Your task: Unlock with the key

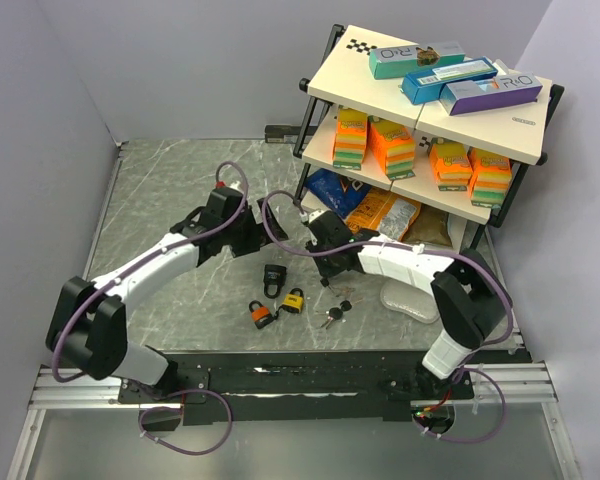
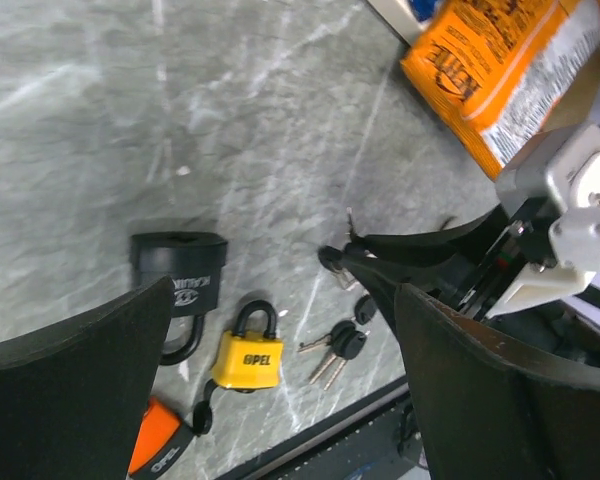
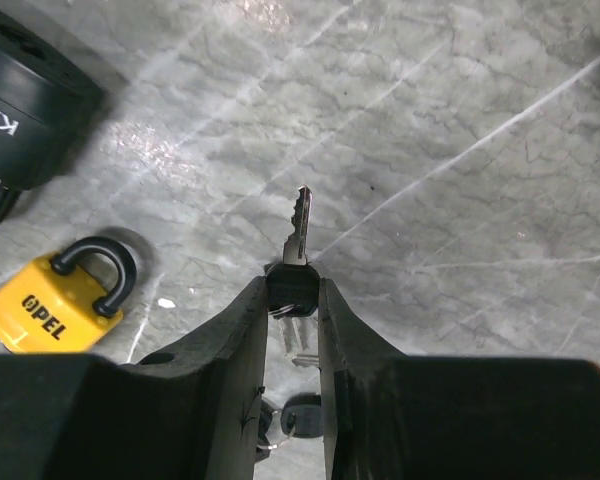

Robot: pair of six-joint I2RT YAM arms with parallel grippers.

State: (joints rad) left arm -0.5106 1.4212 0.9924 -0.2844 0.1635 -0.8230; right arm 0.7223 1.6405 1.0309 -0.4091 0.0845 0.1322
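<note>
Right end effector (image 3: 293,292) is nearly closed, pinching one key (image 3: 299,228) by its dark head. The silver blade sticks straight out past the fingertips, teeth along one edge, over bare grey marbled bench (image 1: 160,200). A second key on the same bunch hangs just behind it between the fingers, and more dark heads show lower down in the right wrist view, too hidden to count. From overhead, that end effector (image 1: 328,268) sits mid-bench, just right of the padlocks. There are three padlocks, all lying flat with shackles closed. The black padlock (image 1: 273,278) is the biggest, with a matte rubbery body and white lettering. The yellow padlock (image 1: 293,300) has "OPEL" printed in black and a black shackle. The orange padlock (image 1: 261,314) is nearest the arm bases and only its corner shows in the left wrist view. Yellow and orange lie close together, with black just beyond them. A loose bunch of keys (image 1: 332,318) with black heads lies on the bench right of the yellow padlock — at least two, and I can't tell beyond that. Left end effector (image 1: 252,238) is wide open and holding nothing — it hangs above the bench beyond the black padlock, with all three locks in its wrist view.
</note>
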